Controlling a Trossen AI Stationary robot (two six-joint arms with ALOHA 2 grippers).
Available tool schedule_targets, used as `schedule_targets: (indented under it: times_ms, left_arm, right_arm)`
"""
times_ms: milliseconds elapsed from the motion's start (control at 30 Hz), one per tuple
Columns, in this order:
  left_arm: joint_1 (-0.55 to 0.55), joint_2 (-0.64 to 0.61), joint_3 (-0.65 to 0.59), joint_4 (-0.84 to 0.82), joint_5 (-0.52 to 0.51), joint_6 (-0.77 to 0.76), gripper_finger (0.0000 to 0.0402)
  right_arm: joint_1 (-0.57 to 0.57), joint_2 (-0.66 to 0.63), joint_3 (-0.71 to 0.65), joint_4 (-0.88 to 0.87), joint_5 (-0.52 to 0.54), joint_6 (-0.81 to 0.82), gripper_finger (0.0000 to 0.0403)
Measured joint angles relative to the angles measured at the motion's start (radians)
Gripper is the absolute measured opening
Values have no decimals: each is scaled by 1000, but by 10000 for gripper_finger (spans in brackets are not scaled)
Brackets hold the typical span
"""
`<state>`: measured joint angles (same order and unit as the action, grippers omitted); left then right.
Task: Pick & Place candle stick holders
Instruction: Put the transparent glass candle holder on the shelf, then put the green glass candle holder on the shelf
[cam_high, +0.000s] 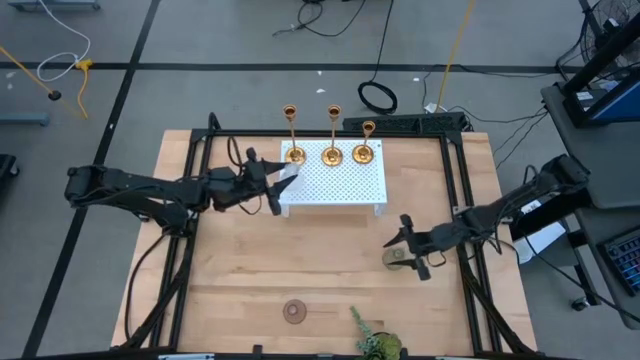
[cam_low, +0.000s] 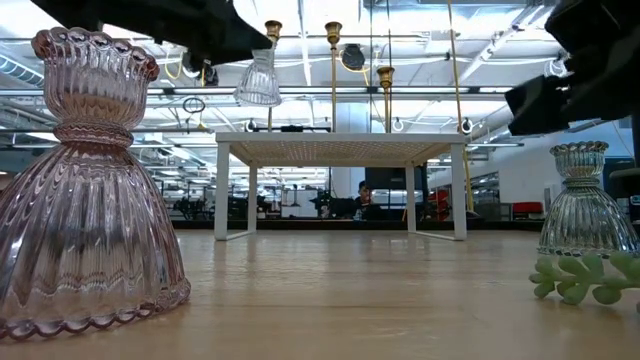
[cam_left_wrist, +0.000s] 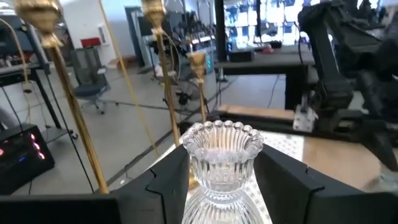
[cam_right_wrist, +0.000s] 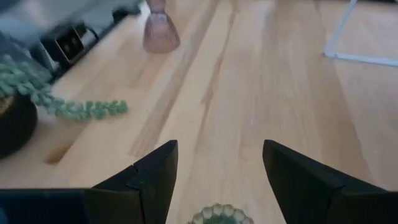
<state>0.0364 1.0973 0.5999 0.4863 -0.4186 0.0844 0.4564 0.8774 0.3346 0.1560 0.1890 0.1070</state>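
Observation:
Three gold candlesticks (cam_high: 332, 150) stand by their round bases on the white perforated stand (cam_high: 340, 185). My left gripper (cam_high: 277, 186) is shut on the clear glass holder (cam_left_wrist: 217, 155) at the stand's left edge, above its top (cam_low: 258, 80). The green glass holder (cam_high: 398, 258) stands on the table to the right. My right gripper (cam_right_wrist: 217, 162) is open just above it, its fingers apart on either side of the scalloped rim (cam_right_wrist: 221, 216) and touching nothing. The pink glass holder (cam_high: 293, 311) stands by its base near the front edge. My left gripper pinches the clear holder between its two fingers (cam_left_wrist: 168, 186), at the narrow part just under the beaded rim (cam_left_wrist: 219, 180). The fingers come about level from the table's left side. The holder stands upright in the hold, lifted clear above the stand's top.
A green leafy sprig in a dark pot (cam_high: 375, 345) sits at the front edge, right of the pink holder. The stand's legs (cam_low: 235, 190) rise at the table's far middle. Bare wood lies between the stand and the pink holder. The room beyond holds desks and screens.

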Motion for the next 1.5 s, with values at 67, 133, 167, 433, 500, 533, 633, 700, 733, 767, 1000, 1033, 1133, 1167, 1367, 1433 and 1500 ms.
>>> schedule_targets:
  times_ms: [67,133,167,433,500,533,633,700,733,767,1000,1033,1133,1167,1367,1433,1500]
  left_arm:
    - [1,-1,0,-9,2,0,177]
    - [6,-2,0,-41,-2,-8,177]
    - [11,2,0,-52,-1,-17,177]
    - [50,94,0,-34,-1,-67,177]
    - [57,117,0,-11,-1,-66,177]
    - [60,126,0,4,-1,-64,177]
    - [79,149,0,1,0,-70,177]
    - [87,164,0,-1,10,-89,177]
    - [92,172,0,2,21,-91,177]
    - [95,178,0,-5,32,-91,177]
    - [96,201,0,-28,31,-93,178]
    - [96,200,0,-27,30,-93,178]
    - [96,199,0,-46,26,-90,178]
    - [96,193,0,-55,26,-89,178]
    - [73,124,0,-79,25,-87,177]
    - [62,87,0,-88,25,-87,177]
    - [49,51,0,-101,25,-87,177]
  right_arm:
    - [0,-18,-66,125,-2,-3,227]
    - [0,-26,-125,266,-3,-18,227]
    - [0,-29,-151,328,-5,-27,227]
    - [-1,-36,-234,483,-9,-18,226]
    - [0,-36,-234,484,-10,-17,226]
    - [2,-36,-234,483,-10,-18,226]
    - [3,-36,-234,468,-10,-38,226]
    - [3,-36,-234,442,-10,-41,226]
    - [3,-36,-234,434,-10,-40,226]
    - [3,-36,-234,428,-10,-40,226]
    - [3,-36,-234,410,-21,-37,226]
    - [3,-36,-234,406,-34,-37,226]
    - [4,-36,-234,388,-36,-34,226]
    - [4,-36,-234,383,-35,-31,226]
    - [4,-32,-234,383,-34,-15,226]
    - [4,-25,-234,376,-35,-14,226]
    - [4,-12,-234,378,-34,-14,226]
